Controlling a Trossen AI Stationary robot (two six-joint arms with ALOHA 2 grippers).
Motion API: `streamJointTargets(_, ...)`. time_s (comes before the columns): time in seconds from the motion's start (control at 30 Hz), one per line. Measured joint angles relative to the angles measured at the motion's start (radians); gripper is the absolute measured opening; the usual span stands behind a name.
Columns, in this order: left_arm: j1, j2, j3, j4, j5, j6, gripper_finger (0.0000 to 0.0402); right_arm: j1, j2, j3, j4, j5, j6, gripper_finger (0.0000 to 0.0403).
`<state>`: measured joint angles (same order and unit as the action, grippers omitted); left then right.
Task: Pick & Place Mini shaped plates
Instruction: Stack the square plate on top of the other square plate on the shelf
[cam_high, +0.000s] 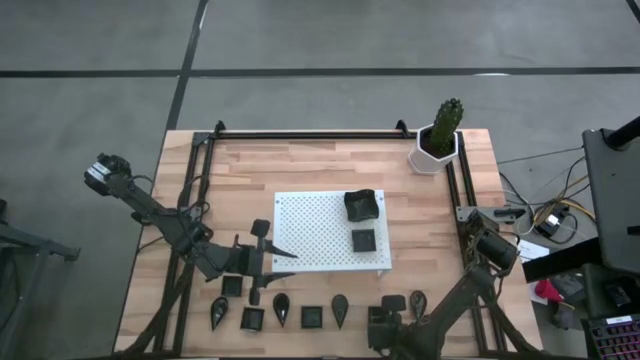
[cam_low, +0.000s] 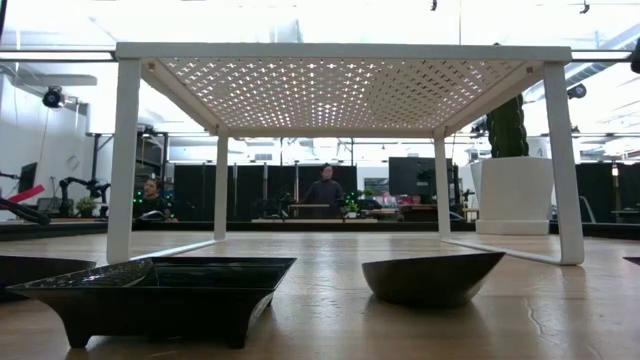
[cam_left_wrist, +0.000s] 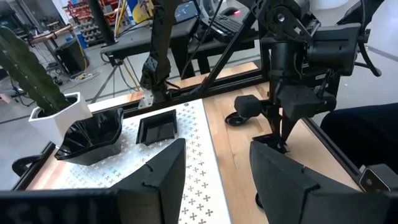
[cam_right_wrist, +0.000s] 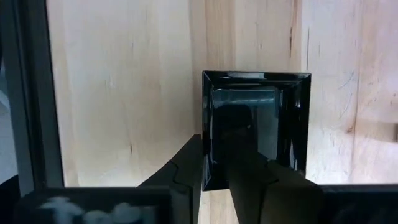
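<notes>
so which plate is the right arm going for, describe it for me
Start at the white board, then drop to the row of black plates along the table's near edge. It is the square plate at the right arm's fingers, glossy, raised rim, one finger inside it; the leaf plate lies alongside.

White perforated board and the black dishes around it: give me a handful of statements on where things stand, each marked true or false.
1. Two black dishes sit on the white perforated board. True: a larger ruffled dish and a small square dish.
2. The right gripper is closing over one wall of a square plate. True.
3. The left gripper carries a plate. False: its fingers are open with nothing between them.
4. The cactus pot stands on the board. False: it stands on the wooden table, beyond the board's corner.
5. The front row holds only square plates. False: teardrop plates lie there too.
</notes>
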<state>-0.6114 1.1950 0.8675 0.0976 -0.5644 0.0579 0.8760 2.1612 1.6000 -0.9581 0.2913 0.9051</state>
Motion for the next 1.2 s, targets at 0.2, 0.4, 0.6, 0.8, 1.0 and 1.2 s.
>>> streamJointTargets(0.2, 0.000, 0.000, -0.001, 0.000, 0.000, -0.004, 0.0177, -0.003, 0.000, -0.001, -0.001, 0.001, 0.000, 0.0036)
streamJointTargets(0.4, 0.000, 0.000, -0.001, 0.000, 0.000, -0.006, 0.0177, -0.004, 0.000, -0.001, -0.004, 0.026, 0.000, 0.0010)
streamJointTargets(0.6, 0.000, 0.000, -0.003, 0.000, 0.002, -0.006, 0.0177, -0.004, 0.000, 0.019, -0.014, 0.027, 0.000, 0.0009)
streamJointTargets(0.8, 0.000, 0.000, -0.004, 0.000, 0.002, -0.009, 0.0177, -0.003, 0.000, 0.102, -0.103, 0.076, -0.015, 0.0008)
streamJointTargets(1.0, 0.000, 0.000, -0.004, 0.000, 0.005, -0.022, 0.0177, -0.003, 0.000, 0.174, -0.168, 0.123, -0.040, 0.0008)
streamJointTargets(1.2, 0.000, 0.000, -0.004, 0.000, 0.006, -0.025, 0.0177, -0.003, 0.000, 0.234, -0.252, 0.173, -0.055, 0.0008)
